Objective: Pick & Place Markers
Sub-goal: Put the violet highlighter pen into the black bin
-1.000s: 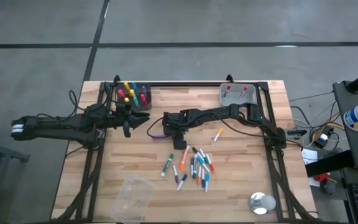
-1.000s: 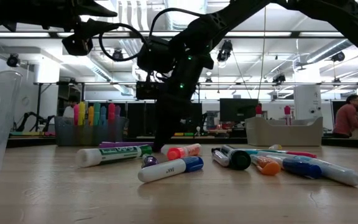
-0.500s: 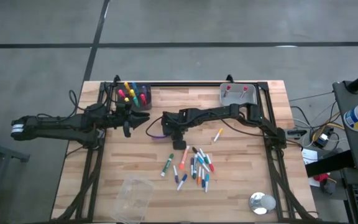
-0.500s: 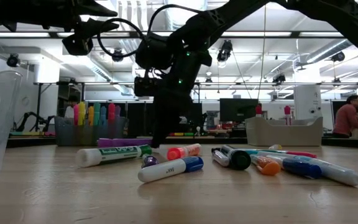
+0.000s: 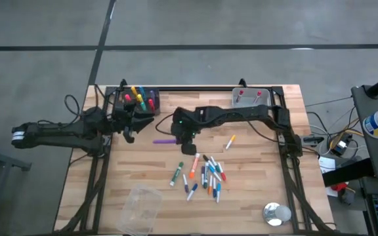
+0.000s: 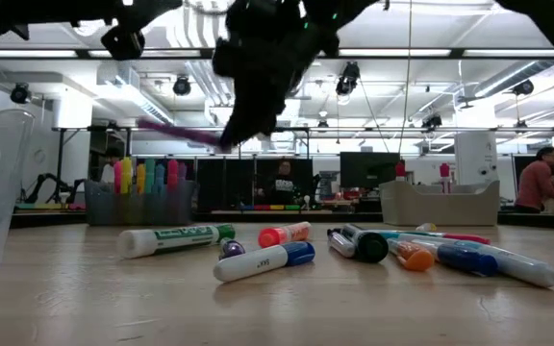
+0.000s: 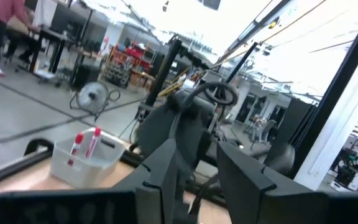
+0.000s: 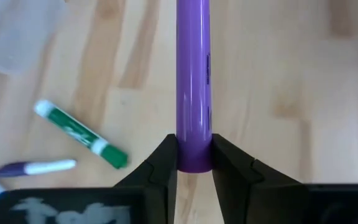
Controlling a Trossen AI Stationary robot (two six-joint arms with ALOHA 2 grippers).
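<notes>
A: Right claw (image 8: 194, 163) clamped on one end of a purple marker (image 8: 194, 81), lifted off the surface (image 5: 254, 190), roughly level. Rest of the markers (image 5: 202, 176) scattered nearer the front, a few already upright in the dark holder (image 5: 143, 99) at the back left.

B: Probably light, stiff, kinda slick plastic. End grip likely to let it swivel; mid-barrel safer. Left claw?

A: Left claw (image 5: 131, 126) hovering just beside the holder, partly open, holding nothing.
</notes>
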